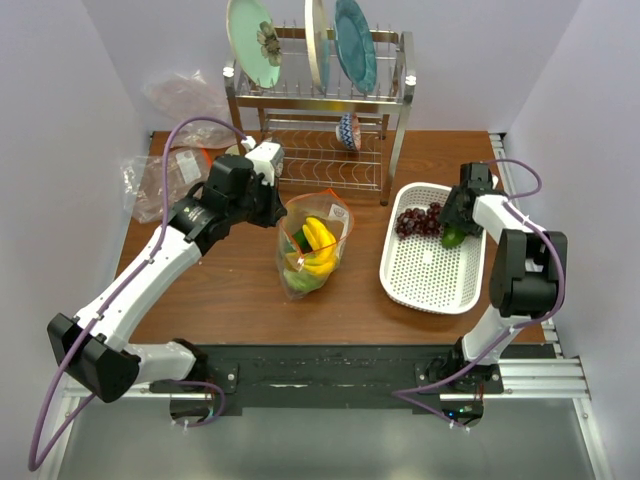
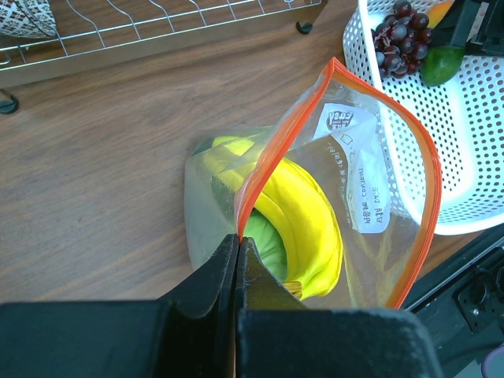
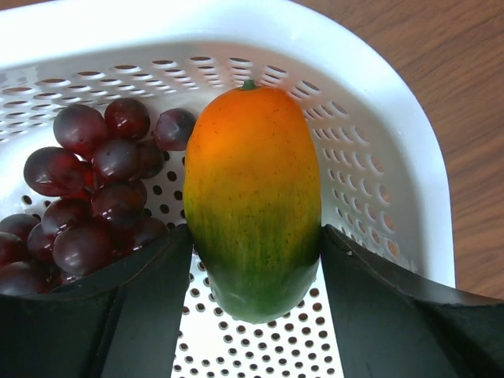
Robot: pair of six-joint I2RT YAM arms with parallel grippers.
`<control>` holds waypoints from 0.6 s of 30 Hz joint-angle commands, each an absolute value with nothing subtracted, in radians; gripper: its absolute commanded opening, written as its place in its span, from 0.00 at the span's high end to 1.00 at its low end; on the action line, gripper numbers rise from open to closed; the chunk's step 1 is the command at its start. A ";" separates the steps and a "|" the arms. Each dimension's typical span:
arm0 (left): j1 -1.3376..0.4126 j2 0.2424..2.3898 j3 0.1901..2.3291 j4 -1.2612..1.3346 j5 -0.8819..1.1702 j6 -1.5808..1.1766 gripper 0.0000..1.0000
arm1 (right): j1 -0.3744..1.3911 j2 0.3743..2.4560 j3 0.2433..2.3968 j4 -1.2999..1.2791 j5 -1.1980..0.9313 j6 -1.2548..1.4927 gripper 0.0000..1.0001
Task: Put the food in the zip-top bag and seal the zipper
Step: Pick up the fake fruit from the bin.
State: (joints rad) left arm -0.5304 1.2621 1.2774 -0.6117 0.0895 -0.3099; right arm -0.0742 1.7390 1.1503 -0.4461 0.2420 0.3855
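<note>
The zip-top bag (image 1: 315, 245) stands open mid-table with yellow bananas (image 2: 307, 220) and a green piece (image 2: 264, 240) inside. My left gripper (image 2: 238, 240) is shut on the bag's orange-red zipper (image 2: 276, 142) at the rim's left side and holds the mouth up. In the white basket (image 1: 430, 270), my right gripper (image 3: 256, 232) is open. Its fingers flank an orange-and-green fruit (image 3: 252, 197) that lies on the basket floor. Dark purple grapes (image 3: 94, 197) lie just left of that fruit.
A metal dish rack (image 1: 320, 110) with plates and a small bowl (image 1: 348, 130) stands at the back. Crumpled clear bags (image 1: 165, 175) lie at the back left. The basket's rim (image 3: 378, 157) curves close on the right of the fruit.
</note>
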 commanded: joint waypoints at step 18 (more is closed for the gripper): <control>-0.525 1.252 1.296 -0.566 0.091 -0.299 1.00 | 0.139 1.214 1.186 -0.499 -0.070 0.370 0.51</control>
State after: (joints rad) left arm -0.5304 1.2621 1.2774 -0.6113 0.0895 -0.3099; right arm 0.0292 1.2778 1.1526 -0.4992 0.0982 0.3923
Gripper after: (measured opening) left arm 0.017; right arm 0.602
